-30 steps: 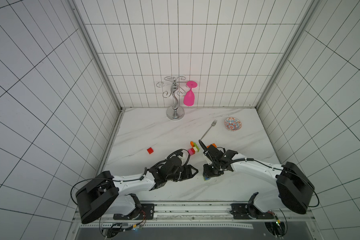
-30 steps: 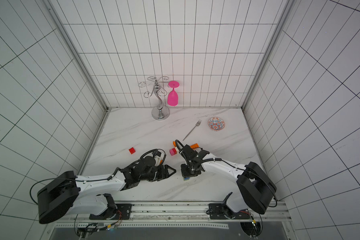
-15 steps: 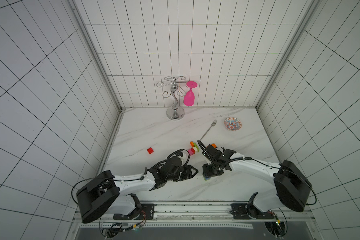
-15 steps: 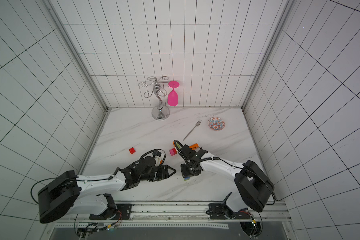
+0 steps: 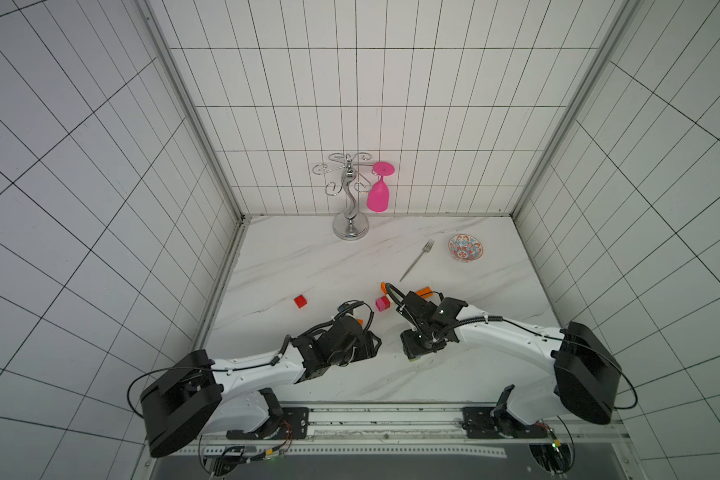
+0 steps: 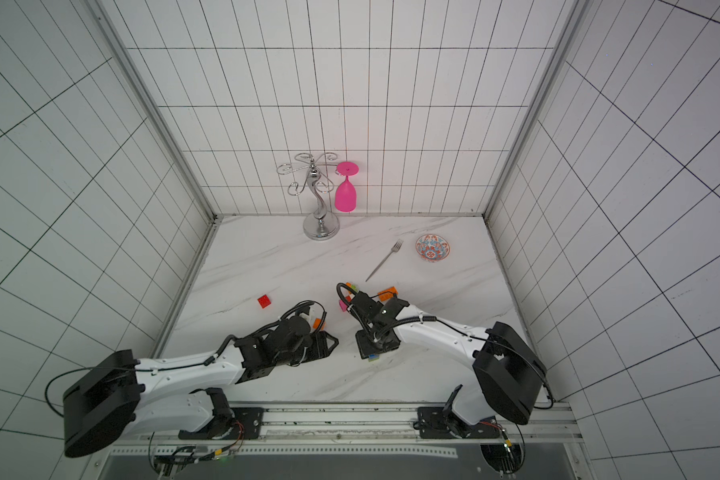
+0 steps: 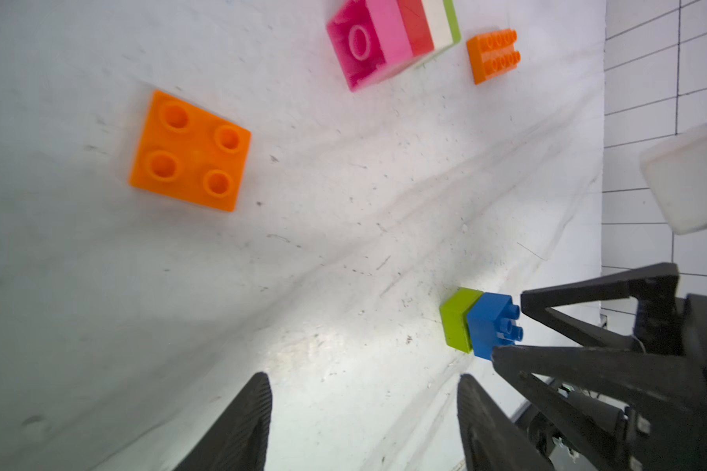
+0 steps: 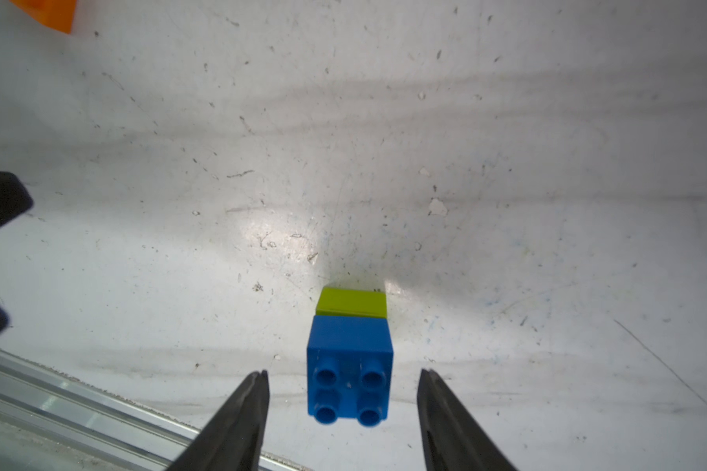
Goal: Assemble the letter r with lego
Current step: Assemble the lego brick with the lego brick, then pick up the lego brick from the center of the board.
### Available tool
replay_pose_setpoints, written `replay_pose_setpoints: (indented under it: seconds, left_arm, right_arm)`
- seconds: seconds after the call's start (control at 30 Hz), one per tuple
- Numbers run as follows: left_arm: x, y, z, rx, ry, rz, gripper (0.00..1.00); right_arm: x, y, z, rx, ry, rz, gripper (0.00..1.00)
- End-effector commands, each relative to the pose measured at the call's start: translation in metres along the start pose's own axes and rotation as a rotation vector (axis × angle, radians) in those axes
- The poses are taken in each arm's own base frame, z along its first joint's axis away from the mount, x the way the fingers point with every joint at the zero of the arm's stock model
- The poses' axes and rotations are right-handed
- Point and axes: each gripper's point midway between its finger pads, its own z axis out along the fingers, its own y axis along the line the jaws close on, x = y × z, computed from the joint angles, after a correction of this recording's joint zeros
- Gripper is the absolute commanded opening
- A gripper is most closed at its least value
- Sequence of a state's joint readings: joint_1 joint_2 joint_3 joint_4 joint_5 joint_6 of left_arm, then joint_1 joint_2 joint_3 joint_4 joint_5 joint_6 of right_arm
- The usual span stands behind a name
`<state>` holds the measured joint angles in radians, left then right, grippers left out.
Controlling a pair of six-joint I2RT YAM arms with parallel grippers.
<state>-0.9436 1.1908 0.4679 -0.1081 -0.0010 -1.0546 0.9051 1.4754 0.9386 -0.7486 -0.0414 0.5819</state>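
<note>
Right claw (image 8: 342,372): open, its fingers standing clear on either side of the blue brick (image 8: 350,367), a gap on each side; it grips nothing.
Left claw (image 7: 362,379): open and empty above bare marble, close to the same pair of bricks.
Blue brick: joined to a lime green brick (image 8: 352,301) that rests on the table (image 5: 308,257) toward its front edge, studs facing the right claw.
Other bricks: an orange square brick (image 7: 190,151) lies flat by the left arm; beyond it a pink, red, cream and green stack (image 7: 384,40) lies on its side, a long orange brick (image 7: 492,55) near it; a red brick (image 5: 300,301) sits alone, well apart on the left side.
Backdrop: a fork (image 5: 417,259) and a patterned bowl (image 5: 465,247) lie toward the back on the right; a pink glass (image 5: 378,193) hangs upside down from a silver rack (image 5: 350,195).
</note>
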Motion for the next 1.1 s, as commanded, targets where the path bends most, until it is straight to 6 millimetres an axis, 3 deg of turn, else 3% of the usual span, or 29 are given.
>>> replay_pose_setpoints:
  seconds: [0.0, 0.23, 0.67, 0.83, 1.07]
  left_arm:
    - [-0.014, 0.022, -0.011, -0.108, -0.075, -0.010, 0.64]
    - [-0.017, 0.024, -0.013, -0.085, -0.075, -0.026, 0.64]
    - [-0.015, 0.020, -0.010, -0.069, -0.057, -0.019, 0.64]
    - [-0.016, 0.019, -0.013, -0.065, -0.064, -0.014, 0.64]
    - [-0.026, 0.021, -0.023, -0.077, -0.091, -0.015, 0.64]
  right_arm:
    - [-0.003, -0.004, -0.003, 0.057, 0.007, 0.002, 0.55]
    - [-0.005, 0.000, 0.003, 0.063, 0.031, -0.011, 0.47]
    - [0.003, -0.003, 0.012, 0.084, 0.074, -0.016, 0.18]
    - [0.015, -0.008, 0.025, 0.116, 0.140, -0.021, 0.00]
    - [0.037, -0.015, 0.051, 0.151, 0.255, -0.031, 0.00]
